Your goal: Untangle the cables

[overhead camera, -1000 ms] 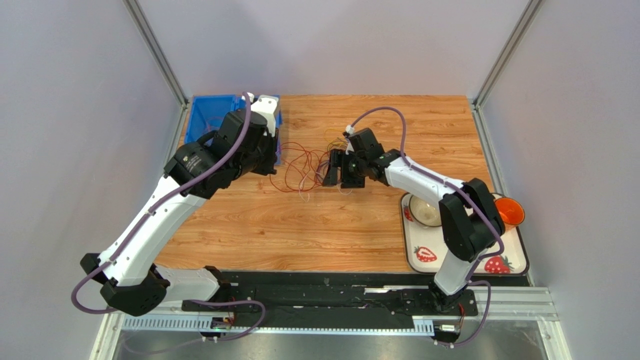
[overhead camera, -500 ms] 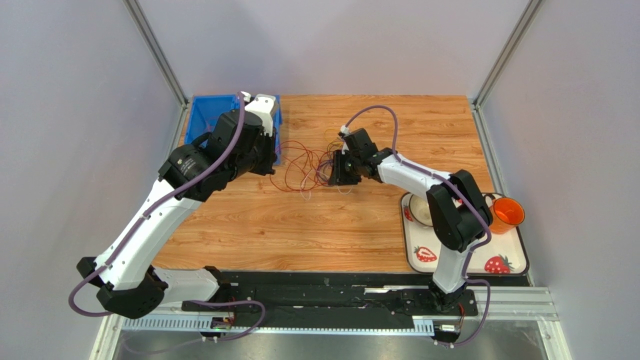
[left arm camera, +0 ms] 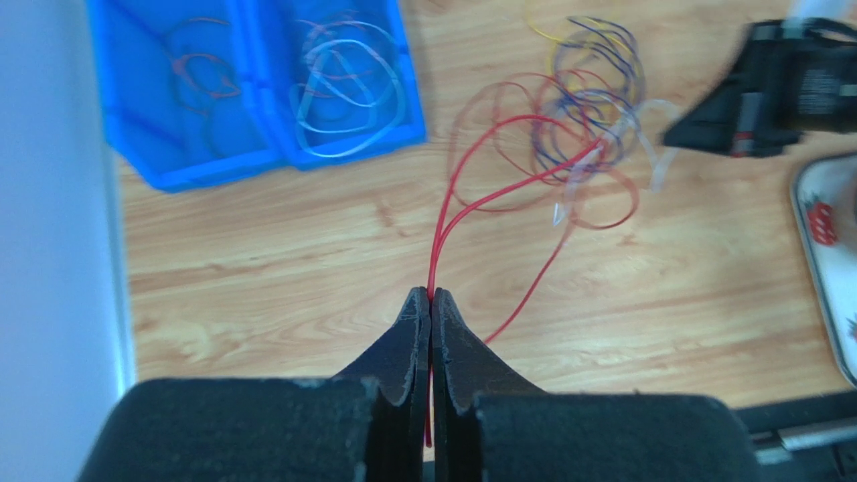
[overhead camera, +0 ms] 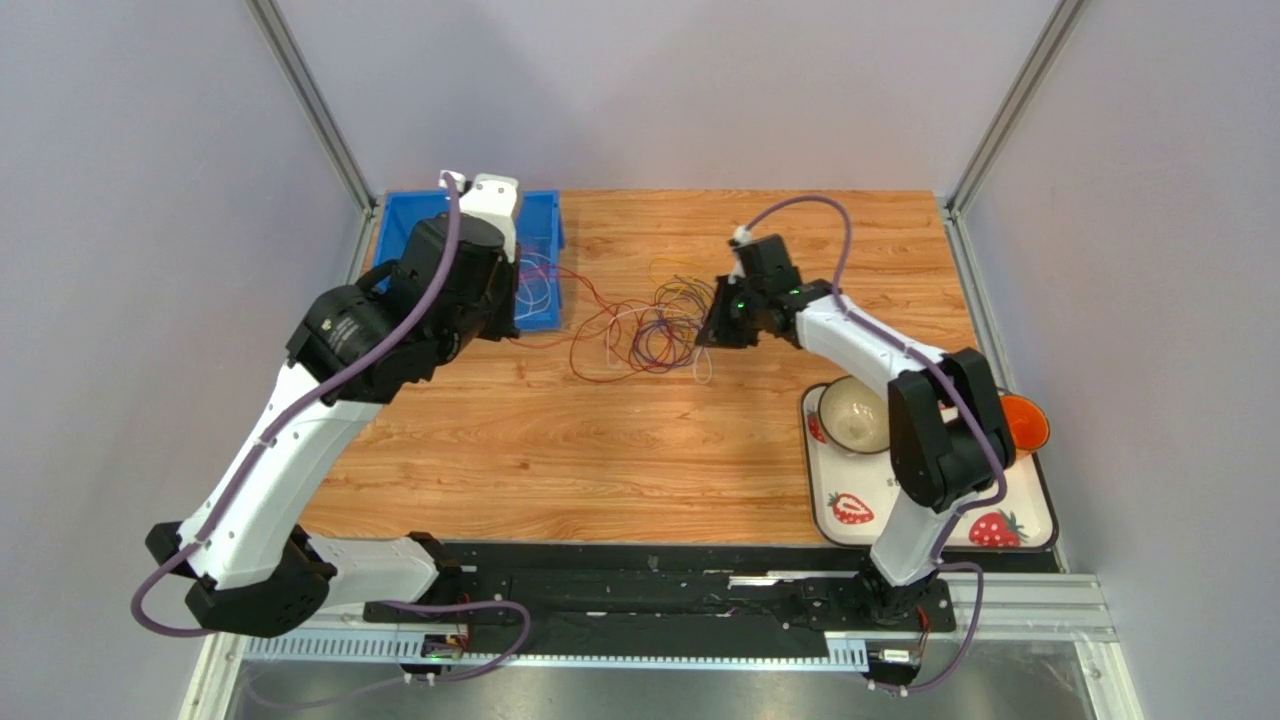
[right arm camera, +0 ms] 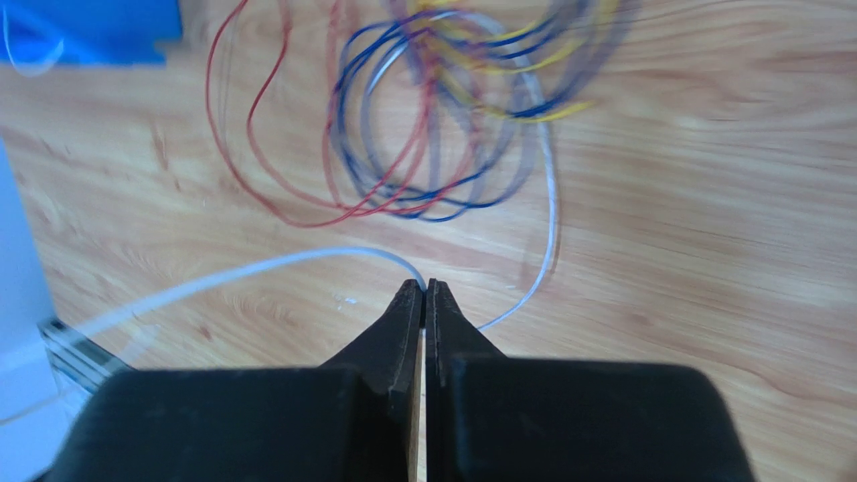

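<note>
In the left wrist view my left end effector (left arm camera: pixel 431 294) is clenched on a red cable (left arm camera: pixel 438 256), which runs from the tips up to the heap of cables (left arm camera: pixel 588 110) lying on the wooden surface (left arm camera: pixel 302 261). A blue bin (left arm camera: pixel 121 110) at upper left holds a few more loops. In the right wrist view my right end effector (right arm camera: pixel 423 286) is clenched too, pinching a white cable (right arm camera: pixel 302 254) at its tips, with blurred coloured loops just beyond. In the top view I see the heap mid-surface, between both end effectors, the bin to its left and a tray (overhead camera: pixel 1022 503) well apart at right.
</note>
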You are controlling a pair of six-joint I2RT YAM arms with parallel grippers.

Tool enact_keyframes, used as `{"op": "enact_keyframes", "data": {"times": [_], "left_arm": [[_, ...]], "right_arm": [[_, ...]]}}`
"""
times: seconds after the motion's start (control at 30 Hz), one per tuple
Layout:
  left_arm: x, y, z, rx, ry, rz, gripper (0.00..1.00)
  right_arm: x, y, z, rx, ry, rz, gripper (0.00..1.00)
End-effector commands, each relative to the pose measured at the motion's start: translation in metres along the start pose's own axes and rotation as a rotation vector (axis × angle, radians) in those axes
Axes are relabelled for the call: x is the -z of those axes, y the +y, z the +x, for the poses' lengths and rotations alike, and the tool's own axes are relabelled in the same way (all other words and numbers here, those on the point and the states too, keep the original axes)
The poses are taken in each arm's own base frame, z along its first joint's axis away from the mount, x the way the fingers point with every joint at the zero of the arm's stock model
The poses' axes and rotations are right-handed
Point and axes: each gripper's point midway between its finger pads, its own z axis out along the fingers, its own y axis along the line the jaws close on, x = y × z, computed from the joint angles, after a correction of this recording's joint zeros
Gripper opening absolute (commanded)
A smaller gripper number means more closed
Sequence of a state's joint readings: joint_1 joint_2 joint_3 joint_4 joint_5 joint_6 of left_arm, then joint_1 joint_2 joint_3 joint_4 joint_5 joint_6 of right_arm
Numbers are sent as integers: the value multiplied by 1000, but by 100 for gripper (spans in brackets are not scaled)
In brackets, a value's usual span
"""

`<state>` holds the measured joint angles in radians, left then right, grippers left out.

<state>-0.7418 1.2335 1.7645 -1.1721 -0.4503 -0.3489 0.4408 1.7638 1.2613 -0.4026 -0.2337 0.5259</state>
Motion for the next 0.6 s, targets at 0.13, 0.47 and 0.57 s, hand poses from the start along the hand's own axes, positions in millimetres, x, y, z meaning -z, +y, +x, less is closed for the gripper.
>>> {"op": "enact_keyframes", "data": {"times": [0.13, 0.47, 0.57], "left_arm": [[54, 84, -22, 14, -117, -290, 0], [50, 105, -10, 34, -89, -362, 0], [35, 106, -9, 49, -66, -365, 0]], "right_arm": [[34, -69, -14, -243, -39, 61, 0], [33, -66, -9, -280, -23, 2, 0], [33, -51, 0, -233, -14, -13, 0]]}}
